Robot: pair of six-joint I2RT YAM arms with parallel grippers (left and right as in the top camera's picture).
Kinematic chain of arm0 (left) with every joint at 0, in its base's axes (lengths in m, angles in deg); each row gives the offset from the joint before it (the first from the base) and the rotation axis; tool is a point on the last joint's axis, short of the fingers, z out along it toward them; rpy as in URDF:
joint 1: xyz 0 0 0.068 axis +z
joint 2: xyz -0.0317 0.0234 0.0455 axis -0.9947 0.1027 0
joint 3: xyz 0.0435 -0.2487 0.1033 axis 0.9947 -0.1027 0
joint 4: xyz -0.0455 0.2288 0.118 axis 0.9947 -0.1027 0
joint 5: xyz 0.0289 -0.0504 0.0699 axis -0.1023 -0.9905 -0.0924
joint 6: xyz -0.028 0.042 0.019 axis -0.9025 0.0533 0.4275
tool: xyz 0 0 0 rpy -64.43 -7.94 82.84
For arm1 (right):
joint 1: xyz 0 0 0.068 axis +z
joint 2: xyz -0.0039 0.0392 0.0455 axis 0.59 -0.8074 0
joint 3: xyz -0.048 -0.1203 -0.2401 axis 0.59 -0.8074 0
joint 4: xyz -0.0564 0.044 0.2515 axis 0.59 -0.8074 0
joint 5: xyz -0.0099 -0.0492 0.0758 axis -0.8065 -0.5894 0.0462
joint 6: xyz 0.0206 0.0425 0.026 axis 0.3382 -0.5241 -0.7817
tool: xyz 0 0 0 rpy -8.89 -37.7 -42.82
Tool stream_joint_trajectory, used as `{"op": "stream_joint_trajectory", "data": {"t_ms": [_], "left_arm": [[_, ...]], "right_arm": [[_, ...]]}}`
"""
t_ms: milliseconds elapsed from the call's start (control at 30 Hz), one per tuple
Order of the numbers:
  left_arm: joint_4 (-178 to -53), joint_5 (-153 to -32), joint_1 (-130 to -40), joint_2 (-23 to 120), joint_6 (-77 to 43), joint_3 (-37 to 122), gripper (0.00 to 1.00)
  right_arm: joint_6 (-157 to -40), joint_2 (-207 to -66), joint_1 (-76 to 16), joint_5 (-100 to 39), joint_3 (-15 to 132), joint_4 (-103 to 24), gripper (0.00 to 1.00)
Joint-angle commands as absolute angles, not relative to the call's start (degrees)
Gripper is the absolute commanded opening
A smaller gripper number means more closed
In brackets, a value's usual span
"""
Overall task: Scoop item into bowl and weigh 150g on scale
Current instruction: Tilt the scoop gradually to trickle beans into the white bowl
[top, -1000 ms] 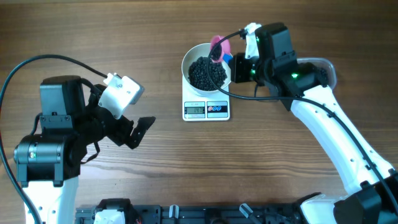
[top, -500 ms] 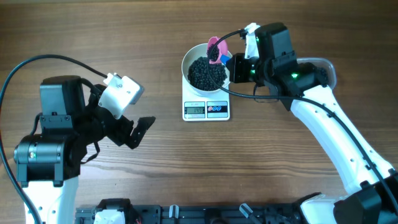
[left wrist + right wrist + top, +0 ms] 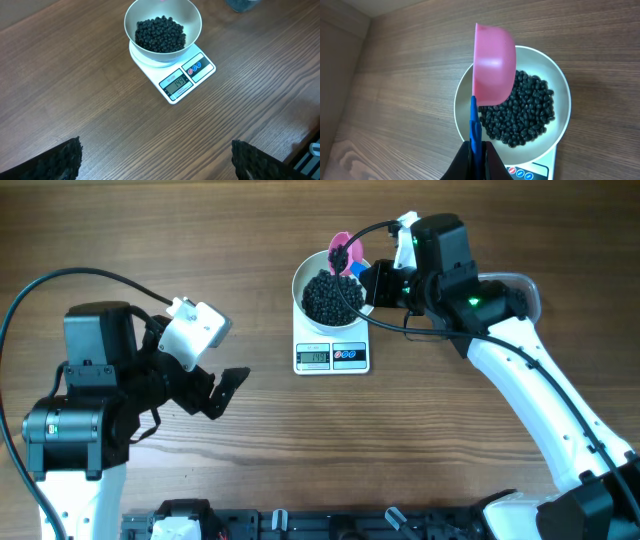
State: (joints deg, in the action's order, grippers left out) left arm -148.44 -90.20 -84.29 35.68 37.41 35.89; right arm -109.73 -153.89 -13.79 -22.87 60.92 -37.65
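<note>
The white bowl (image 3: 303, 280) stands on the scale (image 3: 332, 356) and holds a heap of black pellets (image 3: 333, 297). My right gripper (image 3: 372, 280) is shut on the blue handle (image 3: 475, 125) of a pink scoop (image 3: 492, 65). The scoop is tipped on its side above the bowl's far rim (image 3: 560, 85), over the pellets (image 3: 525, 112). My left gripper (image 3: 225, 390) hangs open over bare table at the left, well away from the scale (image 3: 187, 75). In the left wrist view the display seems to read 149.
A clear plastic tub (image 3: 525, 285) sits behind the right arm at the back right, mostly hidden. A black rail (image 3: 300, 525) runs along the table's front edge. Bare wood lies between the two arms.
The scoop has moved a little toward the bowl's far rim and tipped further. The left arm has not moved.
</note>
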Motion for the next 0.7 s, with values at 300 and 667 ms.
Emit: {"op": "stream_joint_trajectory", "data": {"t_ms": [300, 667], "left_arm": [[-148.31, -91.32, -83.88, 35.85, 38.52, 36.76, 1.0], [-148.31, -91.32, -83.88, 35.85, 38.52, 36.76, 1.0]], "right_arm": [[-107.39, -154.5, -13.68, -23.4, 60.88, -38.4, 0.04], [-110.34, -154.48, -13.68, -22.96, 60.88, -34.86, 0.04]]}}
